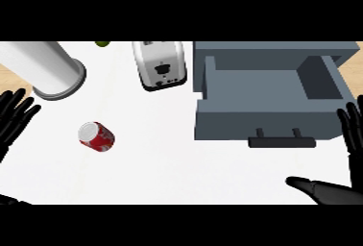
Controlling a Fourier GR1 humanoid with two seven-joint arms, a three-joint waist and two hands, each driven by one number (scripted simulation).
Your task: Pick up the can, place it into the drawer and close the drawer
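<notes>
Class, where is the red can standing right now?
In the head view the red can stands upright on the white counter, left of centre, below the tall white cylinder and well left of the open grey drawer.

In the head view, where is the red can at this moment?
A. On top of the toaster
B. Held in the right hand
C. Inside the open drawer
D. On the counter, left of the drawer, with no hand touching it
D: the red can stands on the white counter, well left of the open grey drawer, and neither the left hand nor the right hand touches it.
</notes>
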